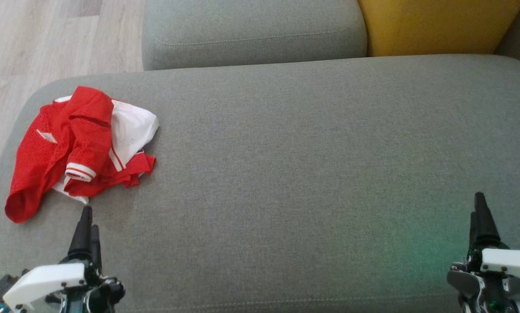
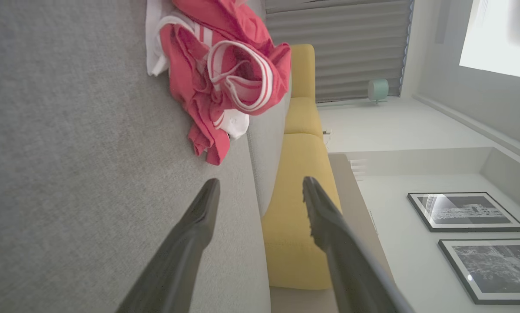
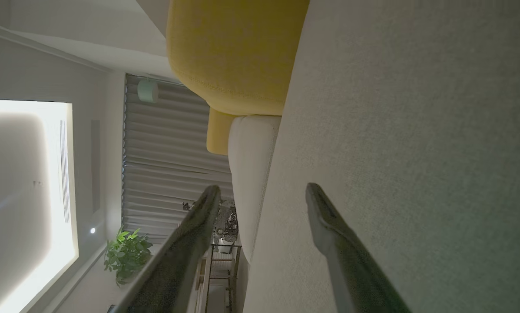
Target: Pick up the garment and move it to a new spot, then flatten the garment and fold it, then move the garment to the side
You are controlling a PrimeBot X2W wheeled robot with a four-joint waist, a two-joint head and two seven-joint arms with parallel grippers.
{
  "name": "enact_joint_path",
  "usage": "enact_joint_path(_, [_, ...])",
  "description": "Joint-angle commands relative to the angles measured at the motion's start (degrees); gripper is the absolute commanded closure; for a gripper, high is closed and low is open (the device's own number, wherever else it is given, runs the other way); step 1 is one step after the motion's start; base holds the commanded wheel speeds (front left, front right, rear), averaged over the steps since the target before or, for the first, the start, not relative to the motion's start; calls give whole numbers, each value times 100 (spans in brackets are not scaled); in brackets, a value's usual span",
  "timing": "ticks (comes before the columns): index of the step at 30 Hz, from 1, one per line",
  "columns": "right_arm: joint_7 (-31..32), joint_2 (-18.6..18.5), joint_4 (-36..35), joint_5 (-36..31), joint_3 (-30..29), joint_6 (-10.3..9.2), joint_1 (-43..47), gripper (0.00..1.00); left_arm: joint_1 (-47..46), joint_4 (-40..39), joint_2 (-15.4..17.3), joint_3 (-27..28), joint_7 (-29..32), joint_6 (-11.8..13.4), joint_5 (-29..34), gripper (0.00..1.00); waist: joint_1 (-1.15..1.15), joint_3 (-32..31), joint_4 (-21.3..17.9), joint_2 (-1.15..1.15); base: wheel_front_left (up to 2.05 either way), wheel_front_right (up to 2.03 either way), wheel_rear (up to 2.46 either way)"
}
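Garment (image 1: 79,148) lies crumpled at left end of sofa (image 1: 307,152), just ahead of left gripper (image 1: 90,219). Right gripper (image 1: 476,204) well apart. Both have fingers wide, empty. You've pick-up, flatten, fold, side move all left.

left tool (image 1: 90,218): jaws apart, empty | right tool (image 1: 477,204): jaws apart, empty

1. Garment (image 1: 68,148): I read the red part as fine mesh cloth, matt; the white part looks like smoother cloth.
2. Sofa (image 1: 307,152): grey woven cloth, matt, slightly rough.
3. Cushion (image 1: 433,26): yellow cloth, matt.
4. Floor (image 1: 47,39): pale wood-look planks, smooth.
5. Left gripper (image 2: 260,181): dark matt fingers (image 2: 186,252), plastic I'd say; white shell (image 1: 47,278), smooth.
6. Pictures (image 2: 464,211): glossy fronts.
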Motion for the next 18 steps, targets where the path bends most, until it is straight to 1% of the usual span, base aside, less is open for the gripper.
enact_joint_path(1, [-81,-61,-248,-195,-13,11,-316,0,-318,-271,66,92,-52,35,134,0,0,-5,-2,0,0,0,0])
enact_joint_path(9, [-233,-65,-501,-1034,-22,14,-407,0,-344,-636,71,91,-203,258,667,0,0,-41,-18,0,0,0,0])
enact_joint_path(18, [-384,-69,-817,-1969,83,18,-458,0,-355,-1045,76,-71,-353,450,1375,0,0,-58,-27,0,0,0,0])
